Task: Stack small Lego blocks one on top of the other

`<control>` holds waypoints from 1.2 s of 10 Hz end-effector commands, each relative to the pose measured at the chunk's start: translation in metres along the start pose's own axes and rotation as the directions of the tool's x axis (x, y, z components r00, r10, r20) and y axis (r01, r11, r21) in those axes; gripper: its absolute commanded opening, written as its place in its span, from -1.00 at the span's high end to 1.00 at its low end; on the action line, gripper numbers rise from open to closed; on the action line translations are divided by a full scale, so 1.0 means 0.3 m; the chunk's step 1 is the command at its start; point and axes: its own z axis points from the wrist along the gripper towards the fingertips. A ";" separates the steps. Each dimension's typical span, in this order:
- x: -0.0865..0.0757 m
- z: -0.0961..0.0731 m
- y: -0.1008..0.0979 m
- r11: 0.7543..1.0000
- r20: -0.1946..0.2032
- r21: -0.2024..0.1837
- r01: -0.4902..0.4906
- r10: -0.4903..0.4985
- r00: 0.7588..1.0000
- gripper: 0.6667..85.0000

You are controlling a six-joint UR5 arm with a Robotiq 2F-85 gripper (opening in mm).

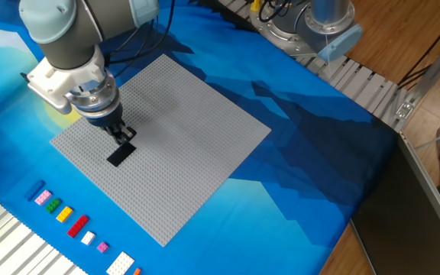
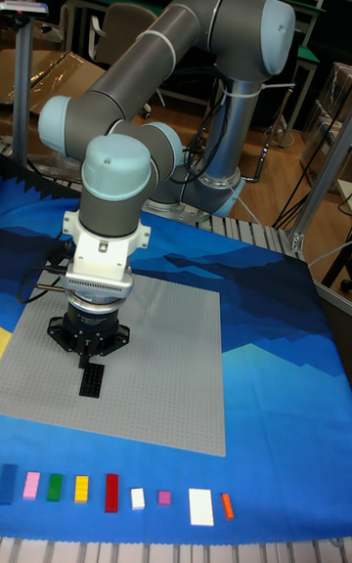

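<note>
The gripper (image 1: 121, 134) points straight down over the left part of the grey studded baseplate (image 1: 197, 114), its tip just above the far end of the flat black Lego block (image 1: 120, 154). The vertical pose probably serves to press studs squarely together. The black block lies flat on the baseplate, which gives it a fixed seat so that it cannot slide under a push. The jaws are clenched, but whether they carry a small brick, I cannot tell; the tip is dark and small in both views. On the blue cloth (image 1: 312, 153) at the near left edge lies a row of spare bricks (image 2: 108, 495), a blue Lego block (image 1: 36, 192) at its left end, laid out apart, likely for easy picking.
</note>
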 end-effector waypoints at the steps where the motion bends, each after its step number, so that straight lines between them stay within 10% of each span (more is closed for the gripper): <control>1: 0.001 0.002 0.016 1.000 0.003 -0.011 -0.012 0.012 1.000 0.99; 5: 0.006 0.001 -0.025 0.999 0.001 0.032 0.008 -0.008 1.000 0.99; 12: 0.012 0.018 -0.005 1.000 0.008 0.000 0.001 -0.001 1.000 0.99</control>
